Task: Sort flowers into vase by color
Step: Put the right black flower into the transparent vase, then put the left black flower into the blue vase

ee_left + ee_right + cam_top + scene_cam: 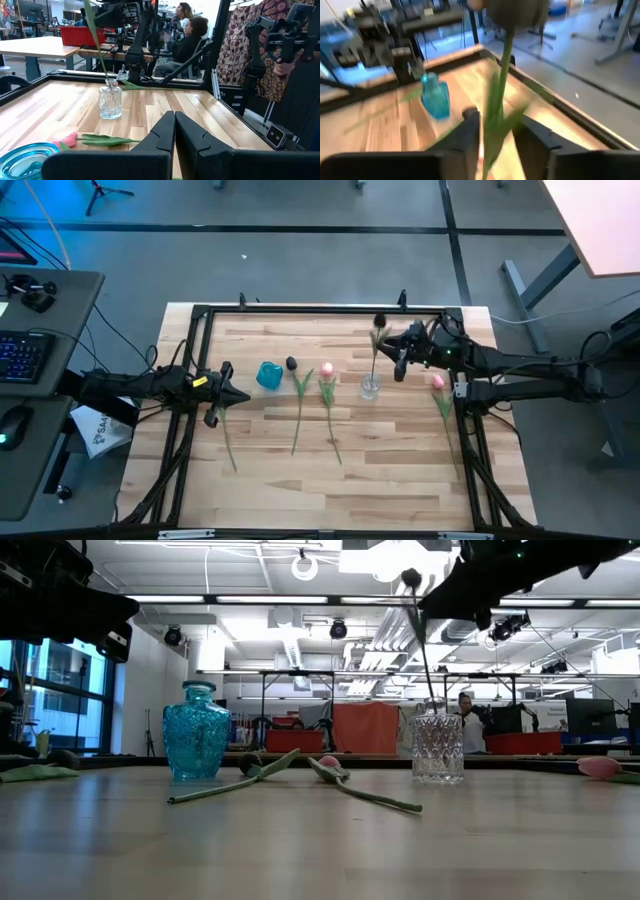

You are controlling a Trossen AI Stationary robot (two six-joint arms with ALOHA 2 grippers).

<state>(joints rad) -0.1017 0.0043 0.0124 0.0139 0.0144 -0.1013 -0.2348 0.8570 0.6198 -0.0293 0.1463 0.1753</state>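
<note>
A dark-headed tulip (378, 340) stands in the clear glass vase (370, 387), its lower stem inside and its head (410, 578) up high. My right gripper (497, 122) is open, high above the vase, with a finger on each side of the upper stem (496, 100). One dark tulip (296, 405) and one pink tulip (330, 415) lie flat beside the blue vase (268, 374). Another pink tulip (441, 395) lies under the right arm. A further stem (229, 445) lies below my left gripper (214, 412), which hangs shut above the table (174, 114).
The black frame rails (300, 310) run round the wooden table top. The blue vase (198, 730) and clear vase (438, 747) stand well apart near the table's middle. Bare wood (330, 495) fills the near half. People sit in the room beyond (192, 35).
</note>
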